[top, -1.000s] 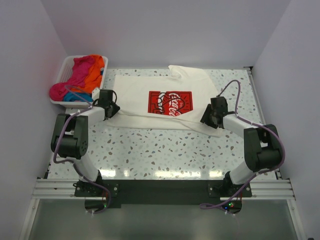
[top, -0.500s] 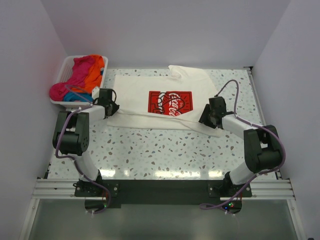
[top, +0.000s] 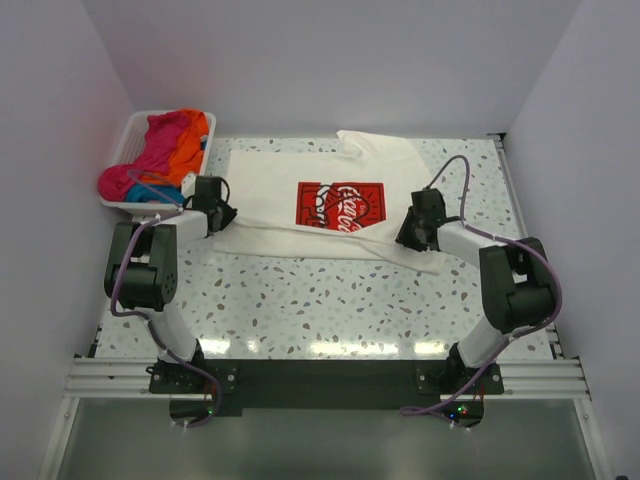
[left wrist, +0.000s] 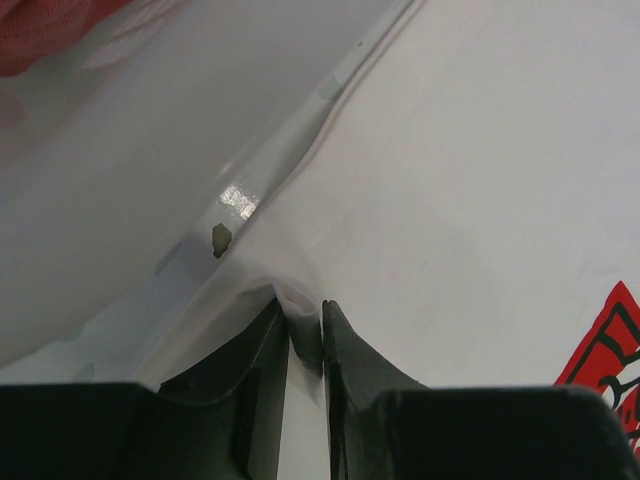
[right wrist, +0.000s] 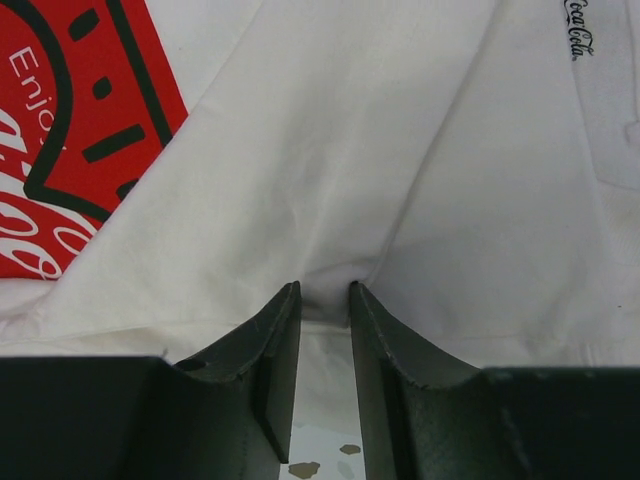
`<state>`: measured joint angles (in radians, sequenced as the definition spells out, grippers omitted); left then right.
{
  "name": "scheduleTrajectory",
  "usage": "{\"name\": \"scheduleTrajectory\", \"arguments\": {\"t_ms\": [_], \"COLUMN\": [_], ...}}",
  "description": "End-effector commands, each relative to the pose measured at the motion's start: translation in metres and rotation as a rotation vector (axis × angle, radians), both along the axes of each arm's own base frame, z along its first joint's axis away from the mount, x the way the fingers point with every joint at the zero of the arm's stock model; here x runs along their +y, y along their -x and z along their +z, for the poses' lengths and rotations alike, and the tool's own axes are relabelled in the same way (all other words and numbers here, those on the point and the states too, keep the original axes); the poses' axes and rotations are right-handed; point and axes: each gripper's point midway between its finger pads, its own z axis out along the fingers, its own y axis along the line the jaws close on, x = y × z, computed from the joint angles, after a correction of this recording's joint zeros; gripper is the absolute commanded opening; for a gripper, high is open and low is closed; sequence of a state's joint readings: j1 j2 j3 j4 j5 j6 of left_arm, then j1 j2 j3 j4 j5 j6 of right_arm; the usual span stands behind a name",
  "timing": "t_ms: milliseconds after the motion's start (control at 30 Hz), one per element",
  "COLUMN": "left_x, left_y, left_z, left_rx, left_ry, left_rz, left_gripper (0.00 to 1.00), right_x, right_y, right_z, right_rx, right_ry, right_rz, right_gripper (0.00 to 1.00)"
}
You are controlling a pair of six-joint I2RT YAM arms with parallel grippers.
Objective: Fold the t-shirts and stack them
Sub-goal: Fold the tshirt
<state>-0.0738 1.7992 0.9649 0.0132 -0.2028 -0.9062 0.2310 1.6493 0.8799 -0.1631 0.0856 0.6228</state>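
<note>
We see a speckled table (top: 330,290) with a cream-white t-shirt (top: 265,190) spread flat across its far half, chest side up. At the table's far left corner stands a white slatted basket (top: 123,143). It holds a heap of magenta-pink t-shirt (top: 150,160), orange t-shirt (top: 188,145) and a little blue t-shirt (top: 150,190).

On the spread shirt's chest we find a red logo (top: 341,208), a rectangle with white script. In the right wrist view we read "Enjo" at its edge; the rest is cut off.

The left gripper (left wrist: 305,318) is at the shirt's left edge, next to the basket. Its fingers are clenched on a small raised fold of the white cloth. The right gripper (right wrist: 325,300) sits on the shirt's right side, pinching a pucker of the same cloth just off the table.

Smallest is a dark script mark (right wrist: 577,35) on the cloth that reads "Coca-Cola".
</note>
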Motion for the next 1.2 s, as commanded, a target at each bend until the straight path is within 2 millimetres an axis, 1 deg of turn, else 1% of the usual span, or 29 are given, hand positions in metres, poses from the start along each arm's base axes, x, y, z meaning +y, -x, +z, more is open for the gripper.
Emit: {"name": "scheduleTrajectory", "arguments": {"t_ms": [0, 33, 100, 133, 233, 267, 300, 333, 400, 433, 500, 533, 567, 600, 633, 667, 700, 733, 767, 800, 1000, 1100, 1167], "left_x": [0.010, 0.010, 0.010, 0.009, 0.009, 0.009, 0.009, 0.010, 0.010, 0.011, 0.011, 0.012, 0.012, 0.013, 0.014, 0.015, 0.016, 0.017, 0.017, 0.018, 0.023, 0.023, 0.022], "left_y": [-0.019, -0.018, -0.019, -0.019, -0.019, -0.019, -0.019, -0.019, -0.020, -0.020, -0.021, -0.021, -0.021, -0.022, -0.022, -0.023, -0.023, -0.023, -0.023, -0.024, -0.032, -0.037, -0.043], "left_z": [0.018, 0.017, 0.017, 0.018, 0.018, 0.019, 0.019, 0.020, 0.022, 0.021, 0.021, 0.021, 0.021, 0.022, 0.022, 0.023, 0.023, 0.023, 0.024, 0.025, 0.034, 0.039, 0.044], "left_rx": [-0.091, -0.088, -0.091, -0.092, -0.092, -0.094, -0.092, -0.095, -0.100, -0.097, -0.098, -0.097, -0.096, -0.099, -0.099, -0.099, -0.099, -0.096, -0.097, -0.100, -0.131, -0.149, -0.164], "left_ry": [0.008, 0.008, 0.009, 0.011, 0.013, 0.013, 0.011, 0.011, 0.011, 0.006, 0.007, 0.007, 0.006, 0.007, 0.007, 0.008, 0.006, 0.005, 0.005, 0.007, 0.009, 0.013, 0.016], "left_rz": [0.025, 0.025, 0.025, 0.023, 0.022, 0.022, 0.023, 0.024, 0.024, 0.026, 0.027, 0.030, 0.032, 0.032, 0.035, 0.038, 0.039, 0.042, 0.041, 0.044, 0.044, 0.040, 0.037], "left_gripper": [0.24, 0.24, 0.24, 0.24, 0.24, 0.24, 0.24, 0.24, 0.24, 0.24, 0.24, 0.24, 0.24, 0.24, 0.24, 0.24, 0.24, 0.24, 0.24, 0.24, 0.26, 0.29, 0.34], "right_x": [0.008, 0.008, 0.008, 0.008, 0.007, 0.007, 0.008, 0.008, 0.008, 0.009, 0.009, 0.012, 0.012, 0.014, 0.015, 0.015, 0.017, 0.018, 0.019, 0.021, 0.025, 0.026, 0.026], "right_y": [-0.021, -0.022, -0.024, -0.026, -0.035, -0.039, -0.045, -0.057, -0.060, -0.070, -0.078, -0.087, -0.091, -0.101, -0.104, -0.108, -0.111, -0.120, -0.123, -0.130, -0.148, -0.155, -0.158], "right_z": [0.013, 0.014, 0.016, 0.019, 0.031, 0.035, 0.042, 0.052, 0.054, 0.060, 0.063, 0.065, 0.066, 0.074, 0.073, 0.067, 0.067, 0.073, 0.067, 0.072, 0.068, 0.063, 0.061], "right_rx": [-0.058, -0.060, -0.066, -0.074, -0.097, -0.102, -0.111, -0.128, -0.125, -0.139, -0.139, -0.145, -0.147, -0.165, -0.163, -0.151, -0.151, -0.168, -0.154, -0.169, -0.180, -0.181, -0.181], "right_ry": [-0.021, -0.019, -0.019, -0.018, -0.006, -0.002, 0.004, 0.015, 0.025, 0.030, 0.042, 0.044, 0.048, 0.050, 0.051, 0.055, 0.058, 0.056, 0.060, 0.060, 0.077, 0.094, 0.103], "right_rz": [-0.006, -0.006, -0.011, -0.013, -0.016, -0.017, -0.012, -0.010, -0.004, -0.004, 0.001, 0.006, 0.005, 0.009, 0.012, 0.012, 0.020, 0.021, 0.023, 0.028, 0.063, 0.080, 0.090], "right_gripper": [0.29, 0.24, 0.18, 0.10, 0.02, 0.00, 0.00, 0.00, 0.00, 0.00, 0.00, 0.00, 0.00, 0.00, 0.00, 0.00, 0.00, 0.00, 0.00, 0.00, 0.00, 0.00, 0.00]}}
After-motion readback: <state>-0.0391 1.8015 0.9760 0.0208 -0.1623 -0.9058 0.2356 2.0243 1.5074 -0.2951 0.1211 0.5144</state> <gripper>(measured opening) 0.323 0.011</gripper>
